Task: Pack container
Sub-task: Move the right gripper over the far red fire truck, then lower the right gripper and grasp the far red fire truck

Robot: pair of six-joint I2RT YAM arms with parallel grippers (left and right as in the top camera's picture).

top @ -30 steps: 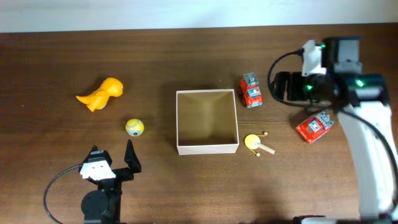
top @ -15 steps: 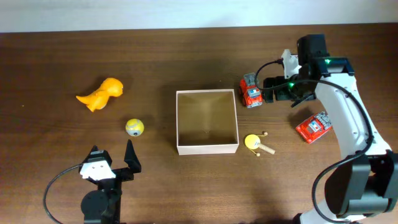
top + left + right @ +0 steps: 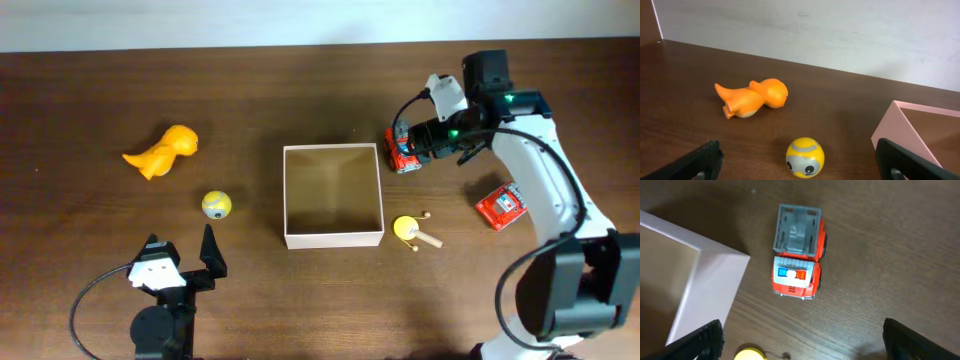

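Note:
The container [image 3: 333, 236] is a square shallow box with white walls and a tan inside, at the table's middle; it also shows in the left wrist view [image 3: 900, 129] and the right wrist view [image 3: 705, 280]. My right gripper [image 3: 425, 138] is open and empty, hovering over a red and grey toy truck [image 3: 401, 153], which shows in the right wrist view [image 3: 797, 260] just right of the container's corner. My left gripper [image 3: 181, 253] is open and empty near the front left, with a yellow ball toy [image 3: 805, 157] between its fingers' line of sight.
An orange dinosaur toy [image 3: 162, 151] lies at the left and shows in the left wrist view [image 3: 752, 98]. The yellow ball [image 3: 216, 205] sits left of the container. A yellow toy with a stick [image 3: 411, 231] lies by the container's front right corner. A second red vehicle [image 3: 500, 205] lies at the right.
My right arm has swung left, from just right of the red and grey truck to over it. The left arm and the toys have not moved.

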